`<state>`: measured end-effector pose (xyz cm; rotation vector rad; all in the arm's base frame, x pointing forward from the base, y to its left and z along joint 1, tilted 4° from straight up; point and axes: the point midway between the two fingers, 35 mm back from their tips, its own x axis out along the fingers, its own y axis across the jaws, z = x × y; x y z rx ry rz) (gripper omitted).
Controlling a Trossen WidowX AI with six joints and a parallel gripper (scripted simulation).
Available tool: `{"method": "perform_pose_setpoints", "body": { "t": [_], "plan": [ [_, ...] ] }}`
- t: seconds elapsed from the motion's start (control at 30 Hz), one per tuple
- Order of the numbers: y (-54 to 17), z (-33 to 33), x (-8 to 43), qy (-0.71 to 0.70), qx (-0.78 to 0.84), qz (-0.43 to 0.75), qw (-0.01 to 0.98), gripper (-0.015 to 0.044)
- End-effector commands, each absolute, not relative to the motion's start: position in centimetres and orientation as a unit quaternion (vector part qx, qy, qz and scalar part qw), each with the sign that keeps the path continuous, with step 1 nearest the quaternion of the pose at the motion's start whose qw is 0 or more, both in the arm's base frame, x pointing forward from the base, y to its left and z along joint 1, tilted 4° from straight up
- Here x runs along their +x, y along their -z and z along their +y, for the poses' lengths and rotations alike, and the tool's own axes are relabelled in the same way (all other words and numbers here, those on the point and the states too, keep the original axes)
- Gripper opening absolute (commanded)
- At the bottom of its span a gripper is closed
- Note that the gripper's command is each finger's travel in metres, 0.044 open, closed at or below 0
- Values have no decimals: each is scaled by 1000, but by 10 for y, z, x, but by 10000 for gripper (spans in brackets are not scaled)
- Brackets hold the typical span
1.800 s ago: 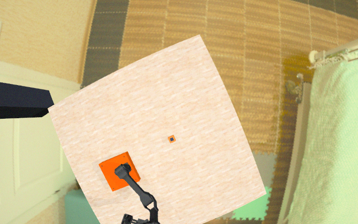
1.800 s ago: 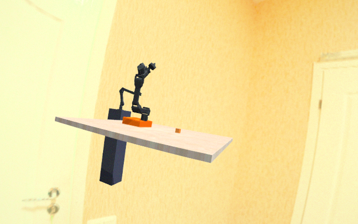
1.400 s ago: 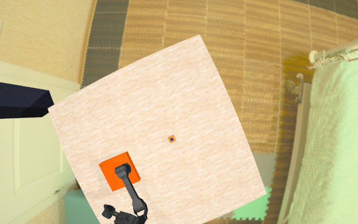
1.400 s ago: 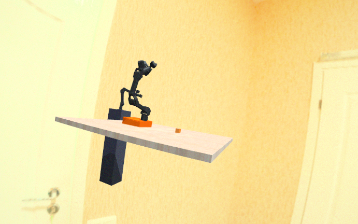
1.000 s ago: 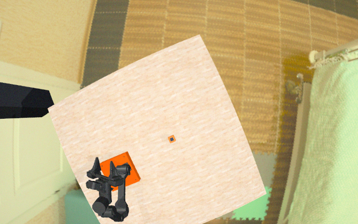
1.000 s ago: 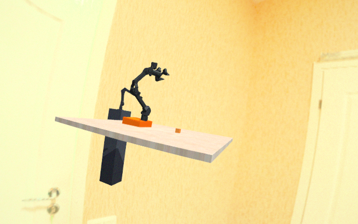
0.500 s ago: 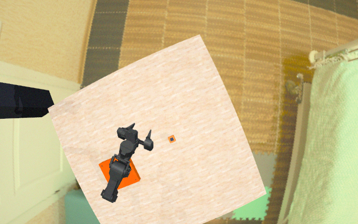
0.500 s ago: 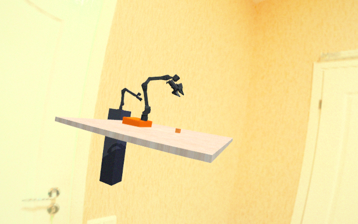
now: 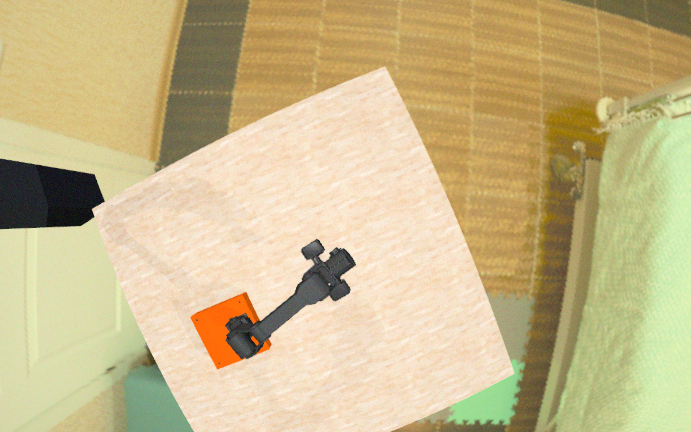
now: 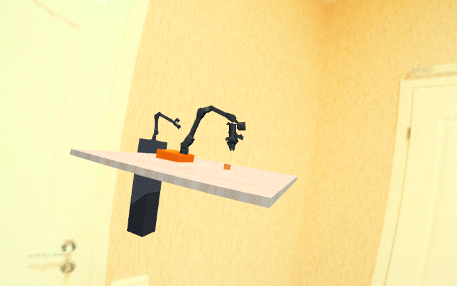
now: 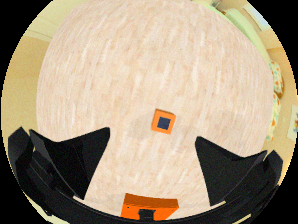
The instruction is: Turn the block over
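The block (image 10: 227,167) (image 11: 163,113) is a small orange cube resting on the pale wooden table (image 9: 390,188) (image 10: 258,182) (image 11: 100,60). In the wrist view its dark square mark (image 11: 163,123) faces up, and the block looks slightly turned relative to the fingers. In the top view the block is hidden under the arm. My gripper (image 9: 326,270) (image 10: 231,149) (image 11: 154,133) is open and empty. It points down and hangs above the table, over the block's area. In the wrist view the block appears between the fingers sideways, a little beyond the tips.
The orange base plate (image 9: 210,333) (image 10: 174,155) (image 11: 150,201) carries the arm near one side of the table. A dark pillar (image 9: 25,193) (image 10: 141,202) stands beyond a table edge, with a dark jointed shape (image 10: 157,124) above it in the exterior view.
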<state>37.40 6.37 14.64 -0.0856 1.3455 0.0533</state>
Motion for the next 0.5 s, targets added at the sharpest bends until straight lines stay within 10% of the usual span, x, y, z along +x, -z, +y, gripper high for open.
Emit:
{"method": "perform_pose_setpoints", "body": {
  "t": [0.0,0.47],
  "plan": [
    [-110,34,373,28,6,673,739,440],
    [-62,37,375,31,9,676,737,440]
  ]
}}
